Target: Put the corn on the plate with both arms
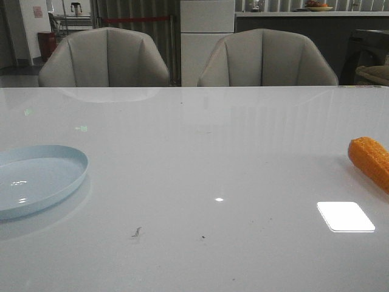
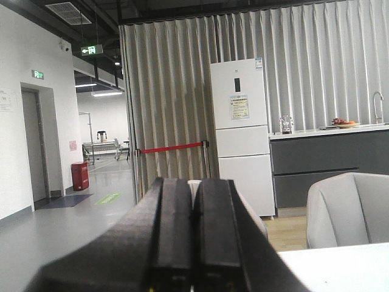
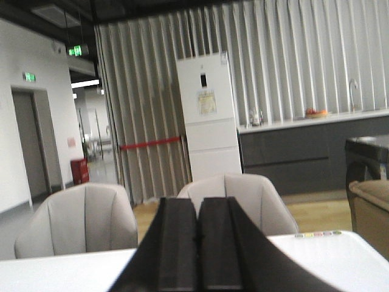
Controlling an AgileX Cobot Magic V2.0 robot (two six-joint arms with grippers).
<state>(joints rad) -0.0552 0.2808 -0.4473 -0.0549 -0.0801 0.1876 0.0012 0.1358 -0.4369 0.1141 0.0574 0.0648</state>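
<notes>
Both my grippers clenched, holding nothing
Left gripper (image 2: 193,243) and right gripper (image 3: 197,249) point roomward; corn (image 1: 371,160) and plate (image 1: 37,179) well apart.

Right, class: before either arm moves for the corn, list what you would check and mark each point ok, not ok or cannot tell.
1. Corn lies free on the table, at its right edge: ok.
2. Plate holds nothing, far left: ok.
3. Left claw open for a grasp: not ok, fingers pressed together.
4. Right claw open: not ok, also shut.
5. Table between corn and plate free of obstacles: ok.
6. Whole corn in view: not ok, cut off by the front view's edge.
</notes>
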